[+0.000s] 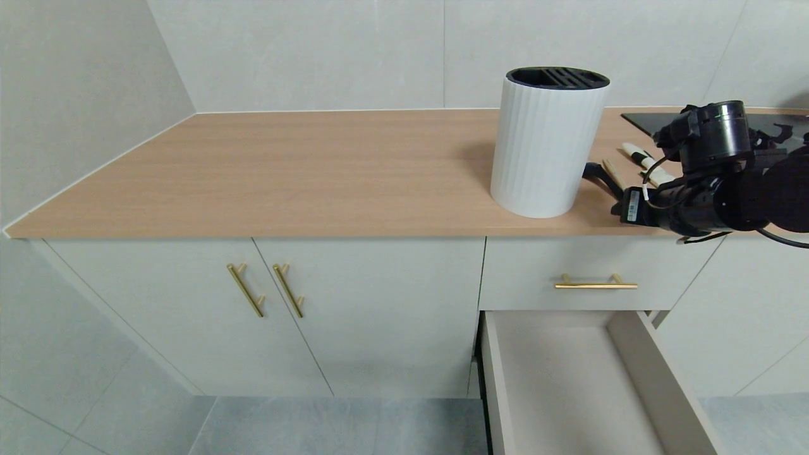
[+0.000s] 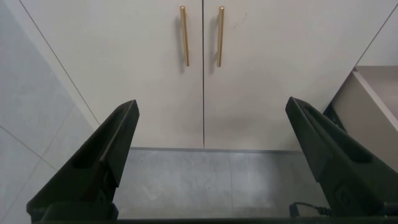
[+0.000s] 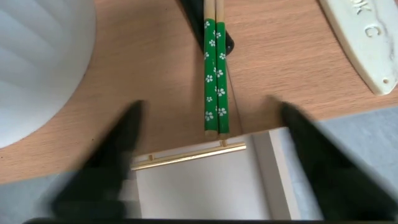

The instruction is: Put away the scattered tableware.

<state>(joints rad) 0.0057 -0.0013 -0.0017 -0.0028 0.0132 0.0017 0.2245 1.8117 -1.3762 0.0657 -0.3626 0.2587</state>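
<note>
Right pincer (image 3: 208,109) spreads wide over green-tipped wooden chopsticks (image 3: 216,81) at the wooden counter's (image 3: 155,81) front edge — pale open drawer (image 1: 657,379) below.

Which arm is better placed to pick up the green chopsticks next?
Likely right: the right gripper, open, hangs over the chopsticks at the counter edge; the left gripper faces the cabinet doors below.

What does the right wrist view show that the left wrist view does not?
Only right wrist: green, flower-printed wooden chopsticks on the wooden countertop, beside the white ribbed holder. Only left wrist: two cream cabinet doors with vertical gold handles. Both: the pale open drawer.
</note>
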